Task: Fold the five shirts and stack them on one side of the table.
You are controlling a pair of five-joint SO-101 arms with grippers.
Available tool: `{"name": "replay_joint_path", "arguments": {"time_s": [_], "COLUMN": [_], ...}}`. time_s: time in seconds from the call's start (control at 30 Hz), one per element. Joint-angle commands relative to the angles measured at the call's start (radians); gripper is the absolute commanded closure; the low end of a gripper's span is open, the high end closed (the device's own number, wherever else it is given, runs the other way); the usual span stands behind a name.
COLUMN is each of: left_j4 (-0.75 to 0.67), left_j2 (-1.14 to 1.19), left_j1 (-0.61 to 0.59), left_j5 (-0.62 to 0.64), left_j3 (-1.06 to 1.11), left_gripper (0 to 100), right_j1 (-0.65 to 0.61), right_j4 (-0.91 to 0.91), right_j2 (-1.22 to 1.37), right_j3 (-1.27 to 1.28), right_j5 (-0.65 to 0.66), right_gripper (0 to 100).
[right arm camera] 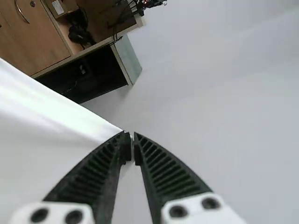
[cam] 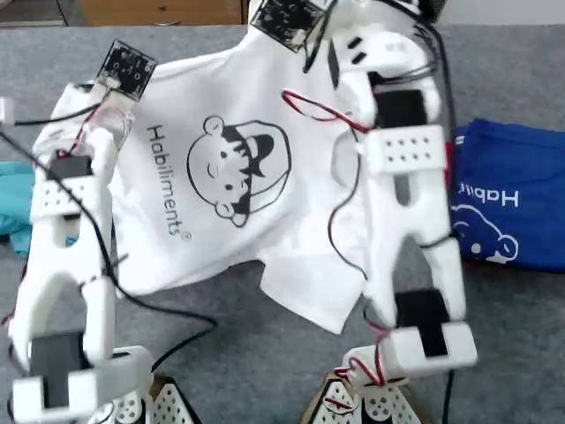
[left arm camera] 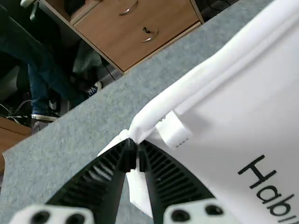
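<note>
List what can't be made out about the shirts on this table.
- Blue shirt: cut off by the high view's right edge, and the right arm covers its near edge.
- Teal cloth: cut off by the high view's left edge and partly behind the left arm, so I cannot tell whether it is a shirt.
- White shirt: in the high view one side lies under the right arm.

Grey table (cam: 256, 362), blue shirt (cam: 508, 208), teal cloth (cam: 13, 185)
</note>
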Motion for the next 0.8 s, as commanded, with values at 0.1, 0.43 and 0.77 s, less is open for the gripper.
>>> {"name": "replay_joint_path", "arguments": {"time_s": [0.1,0.43,0.77], "left_j4": [-0.095,-0.087,0.443], "left_j2": [0.252,0.68,0.562], "left_j1": [0.017,0.026,0.008], "left_j5": [-0.089,-0.16,-0.161], "left_j3": [-0.35,-0.792,-0.744], "left_gripper": [98,98,98], "right_j1": [-0.007,0.041,0.045], "right_j4": [-0.143,-0.034,0.565], "right_j2": [0.183,0.38,0.274], "right_j3": [-0.199,-0.394,-0.397], "right_j5": [0.031,0.026,-0.078], "right_gripper": [99.6,99.6,99.6]}}
